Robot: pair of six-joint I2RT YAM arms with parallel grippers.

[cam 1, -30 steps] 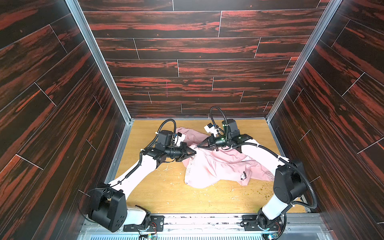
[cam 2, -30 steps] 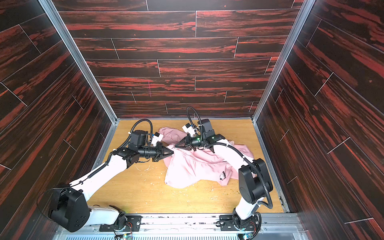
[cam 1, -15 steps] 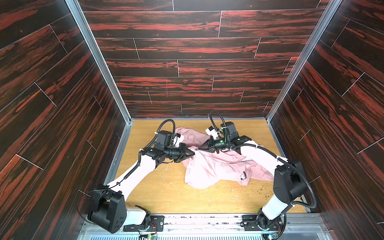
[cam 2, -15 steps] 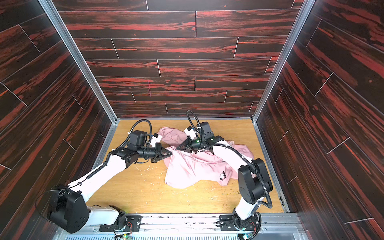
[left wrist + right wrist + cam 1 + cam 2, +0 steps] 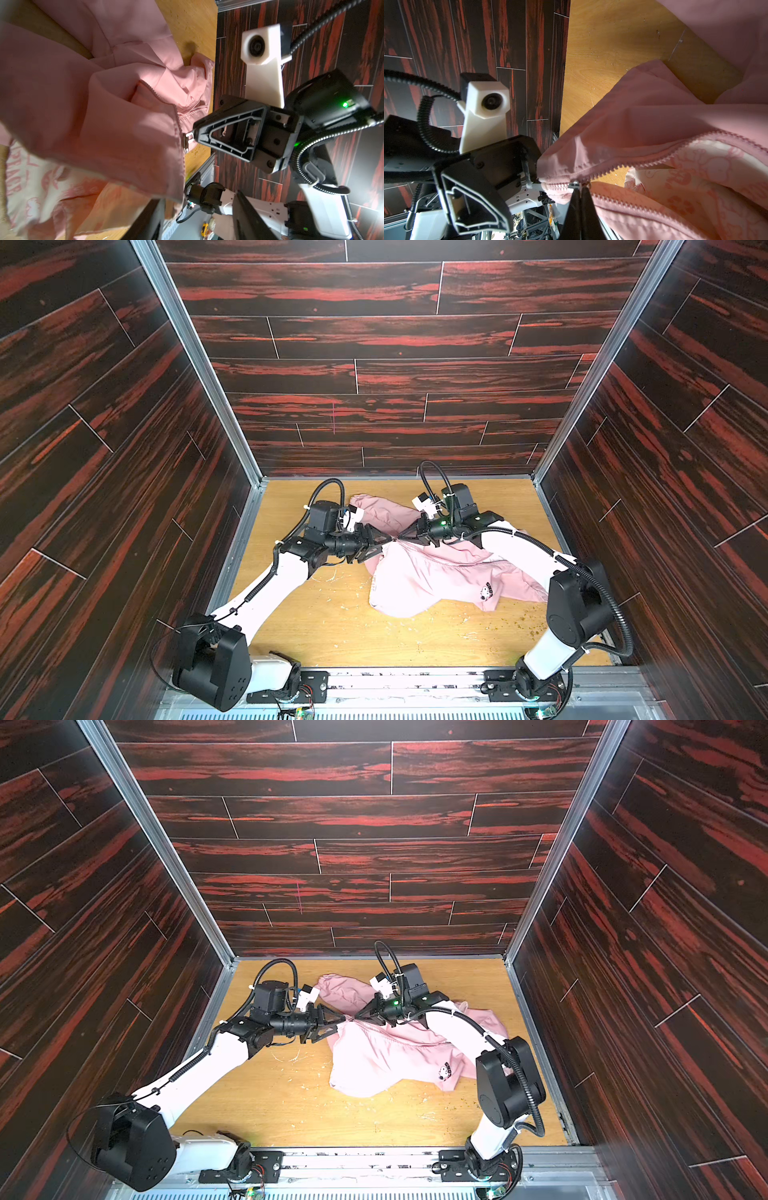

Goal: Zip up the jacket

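Observation:
The light pink jacket (image 5: pixel 432 576) (image 5: pixel 386 1052) lies crumpled on the wood table, its chest logo (image 5: pixel 487 591) near the front right. My right gripper (image 5: pixel 580 189) (image 5: pixel 401 536) is shut on the zipper pull at the slider (image 5: pixel 576 183). Past the slider the two rows of teeth part over the paler printed lining (image 5: pixel 695 166). My left gripper (image 5: pixel 197 197) (image 5: pixel 376 543) faces it at the hem end. Its jaws stand apart, with the hem corner (image 5: pixel 172 191) resting against one finger (image 5: pixel 149 218).
Dark red wood-pattern walls (image 5: pixel 124 448) close in the table (image 5: pixel 332 626) on three sides. A metal rail (image 5: pixel 395 676) with both arm bases runs along the front. My right arm (image 5: pixel 519 547) lies across the jacket. Crumbs dot the table near the front.
My left gripper's jaws have spread apart; they were shut on the jacket's hem end before. The right gripper stays shut on the zipper pull. Both arms have barely shifted.

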